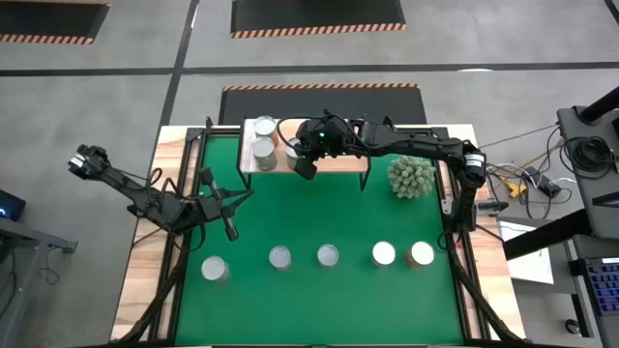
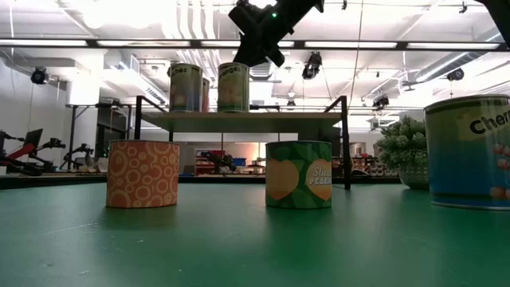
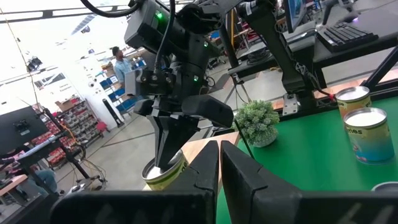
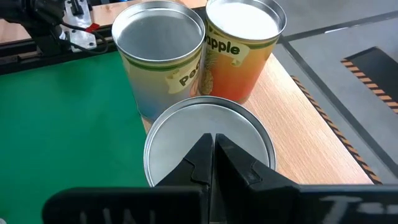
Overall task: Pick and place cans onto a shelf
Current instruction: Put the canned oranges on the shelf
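My right fingers point(image 4: 211, 146), pressed together, hover over a can point(image 4: 208, 140) on the shelf point(image 1: 334, 162), upper centre; left fingers point(image 1: 228, 224) closed too.

From my remote seat the light is even and bright, coming from ceiling strip lamps point(image 2: 382, 44) that blow out white in the low view. The can tops point(image 1: 384, 253) glare silver from above. The nearest can point(image 2: 468, 151) at the low view's edge looks soft, and the right gripper point(image 4: 208, 155) blurs close up.
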Controlling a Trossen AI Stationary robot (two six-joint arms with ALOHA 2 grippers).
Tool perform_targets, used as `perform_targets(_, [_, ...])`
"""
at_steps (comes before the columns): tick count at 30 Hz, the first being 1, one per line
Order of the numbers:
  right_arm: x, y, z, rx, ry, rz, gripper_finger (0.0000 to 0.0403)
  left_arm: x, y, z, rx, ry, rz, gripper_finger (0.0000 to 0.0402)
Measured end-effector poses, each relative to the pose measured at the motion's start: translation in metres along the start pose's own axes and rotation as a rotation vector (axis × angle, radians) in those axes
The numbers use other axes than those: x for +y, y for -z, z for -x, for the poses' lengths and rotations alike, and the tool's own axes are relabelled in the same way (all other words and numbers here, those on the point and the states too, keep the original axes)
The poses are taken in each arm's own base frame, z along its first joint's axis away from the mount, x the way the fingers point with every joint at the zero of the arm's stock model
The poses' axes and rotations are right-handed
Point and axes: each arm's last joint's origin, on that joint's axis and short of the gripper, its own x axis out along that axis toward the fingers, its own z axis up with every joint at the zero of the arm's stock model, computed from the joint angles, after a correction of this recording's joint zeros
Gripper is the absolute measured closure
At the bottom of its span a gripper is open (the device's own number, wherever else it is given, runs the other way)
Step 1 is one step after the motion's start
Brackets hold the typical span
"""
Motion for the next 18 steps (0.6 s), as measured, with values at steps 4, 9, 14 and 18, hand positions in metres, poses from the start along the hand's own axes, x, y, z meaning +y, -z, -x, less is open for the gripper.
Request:
perform_targets(4, [-0.0001, -0.0001, 0.0000, -0.001, 0.003, 0.003, 0.0394, -0.0001, 0.0000, 0.0000, 0.000, 0.000, 0.000, 0.0402])
perform_targets(9, [-0.0009, -0.0002, -0.0004, -0.004, 0.035, 0.020, 0.0394, -0.0001, 0.0001, 0.0000, 0.000, 0.000, 0.000, 0.0402])
perform_targets(14, [-0.0009, -0.0023, 0.0002, -0.026, 0.038, 0.023, 0.0394, 0.0000, 0.0000, 0.0000, 0.000, 0.000, 0.000, 0.0402])
perform_targets(18, [0.0010, -0.0058, 0.0047, -0.055, 0.032, 0.028, 0.0394, 0.0000, 0.0000, 0.0000, 0.000, 0.000, 0.000, 0.0402])
